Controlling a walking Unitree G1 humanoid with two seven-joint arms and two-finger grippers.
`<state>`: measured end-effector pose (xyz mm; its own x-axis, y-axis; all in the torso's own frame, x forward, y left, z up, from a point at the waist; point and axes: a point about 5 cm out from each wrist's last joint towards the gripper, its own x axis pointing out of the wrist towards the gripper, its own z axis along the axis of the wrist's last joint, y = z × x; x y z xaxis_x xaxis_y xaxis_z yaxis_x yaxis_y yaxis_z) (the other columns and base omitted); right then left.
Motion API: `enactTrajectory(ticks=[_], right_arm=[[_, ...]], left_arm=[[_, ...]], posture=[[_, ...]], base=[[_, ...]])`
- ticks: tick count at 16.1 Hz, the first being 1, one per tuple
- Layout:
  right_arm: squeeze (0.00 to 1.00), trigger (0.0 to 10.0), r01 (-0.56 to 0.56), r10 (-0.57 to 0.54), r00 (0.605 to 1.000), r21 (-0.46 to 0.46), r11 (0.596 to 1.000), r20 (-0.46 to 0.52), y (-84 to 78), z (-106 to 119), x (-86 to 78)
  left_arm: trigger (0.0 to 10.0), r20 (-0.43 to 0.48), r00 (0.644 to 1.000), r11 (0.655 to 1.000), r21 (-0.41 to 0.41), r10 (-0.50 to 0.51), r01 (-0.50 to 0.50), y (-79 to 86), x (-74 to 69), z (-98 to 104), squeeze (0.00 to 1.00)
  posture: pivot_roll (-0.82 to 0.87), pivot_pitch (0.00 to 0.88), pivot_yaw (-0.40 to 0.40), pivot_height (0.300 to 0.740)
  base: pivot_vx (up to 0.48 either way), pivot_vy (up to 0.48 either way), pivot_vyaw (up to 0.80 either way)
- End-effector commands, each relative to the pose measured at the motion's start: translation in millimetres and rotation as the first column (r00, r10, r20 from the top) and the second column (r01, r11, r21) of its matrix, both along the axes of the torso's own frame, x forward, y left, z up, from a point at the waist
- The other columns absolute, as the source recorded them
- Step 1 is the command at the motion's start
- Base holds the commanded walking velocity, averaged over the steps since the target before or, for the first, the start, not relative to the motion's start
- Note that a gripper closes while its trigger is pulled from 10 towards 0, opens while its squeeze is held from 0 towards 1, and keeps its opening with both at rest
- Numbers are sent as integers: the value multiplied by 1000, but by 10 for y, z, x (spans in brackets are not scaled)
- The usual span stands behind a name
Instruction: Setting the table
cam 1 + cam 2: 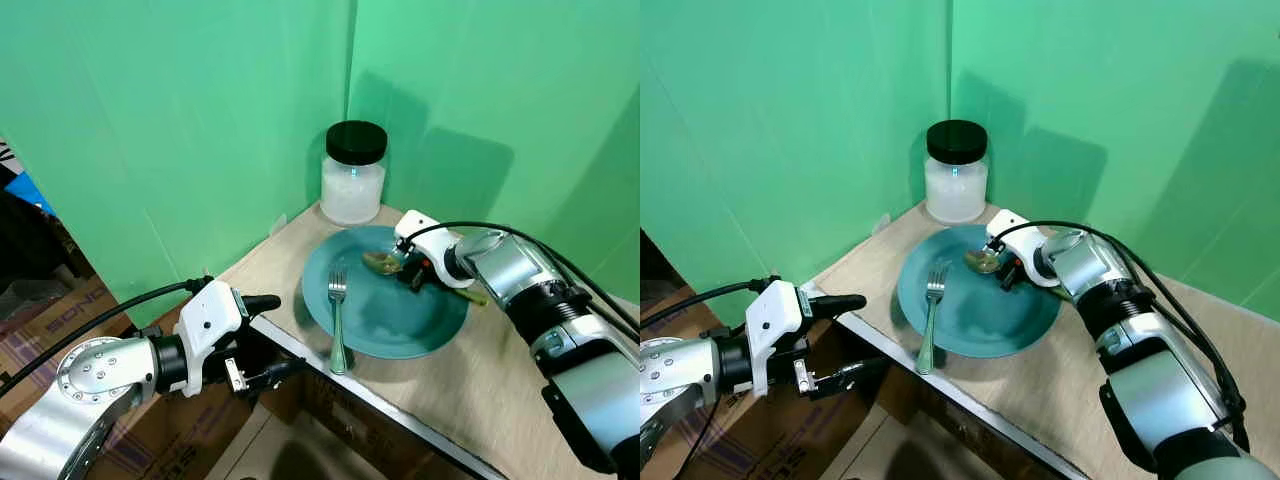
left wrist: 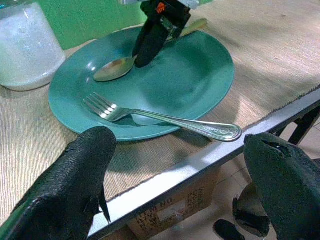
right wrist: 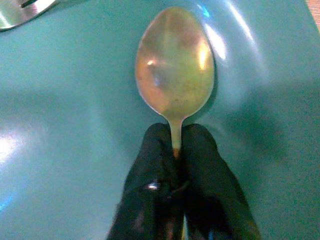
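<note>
— What colours were there?
— The plate [image 1: 400, 330] was teal; the fork [image 1: 338, 320] silver; the spoon [image 3: 175, 65] tarnished gold; the jar [image 1: 353, 185] frosted white with a black lid.
— And the bench [image 1: 490, 390]?
— Pale wood grain.

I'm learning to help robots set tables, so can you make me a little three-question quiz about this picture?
1. True or false: the fork lies wholly inside the teal plate.
2. What does the right gripper hold? A) jar lid B) spoon C) fork
3. What stands behind the plate, against the green wall?

Key
1. False: its handle sticks out past the plate rim, toward the table edge.
2. B: its fingers are shut on the spoon neck, with the bowl over the plate. The left gripper is open, off the table edge.
3. A jar with a black lid and white contents.
</note>
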<state>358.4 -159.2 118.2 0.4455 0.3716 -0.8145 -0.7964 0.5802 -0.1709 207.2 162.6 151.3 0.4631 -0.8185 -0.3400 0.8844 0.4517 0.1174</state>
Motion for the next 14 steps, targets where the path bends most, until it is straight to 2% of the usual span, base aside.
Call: enactTrajectory(ticks=[1, 5, 8, 9, 11, 12, 14], right_arm=[[0, 0, 1, -3, 998, -36, 999, -56, -80, -109, -69], [0, 0, -3, 1, 999, -31, 1000, -49, -78, -100, -72], [0, 0, 5, -5, 1000, 11, 1000, -8, -49, -11, -47], [0, 0, 23, -24, 1000, 66, 998, 20, -53, 94, -32], [0, 0, 84, -110, 989, 230, 970, 102, -123, 453, -61], [0, 0, 91, -128, 984, 274, 957, 121, -133, 530, -89], [0, 0, 75, -177, 963, 425, 902, 205, -76, 758, -272]], left_arm=[[10000, 2, 1000, 1000, 16, -13, 13, -2, 7, -5, 0], [10000, 8, 1000, 1000, 18, -21, 21, -8, 14, -4, 0], [10000, 20, 999, 999, 17, -27, 27, -15, 32, 18, 0], [10000, 32, 999, 1000, 16, -23, 22, -18, 41, 34, 0], [10000, 61, 998, 1000, -15, 14, -13, -43, 48, 103, 0], [10000, 68, 997, 999, -23, 26, -25, -55, 51, 118, 0], [10000, 111, 989, 995, -42, 100, -96, -126, 94, 198, 0]], posture=[[-55, 0, -4, 740], [-57, 0, 1, 740], [-55, 0, -1, 740], [-52, 0, -10, 740], [-49, 0, -22, 740], [-51, 0, -23, 740], [-64, 0, -17, 740]], base=[[0, 0, 0], [0, 0, 0], [0, 0, 0], [0, 0, 0], [0, 0, 0], [0, 0, 0], [0, 0, 0]])
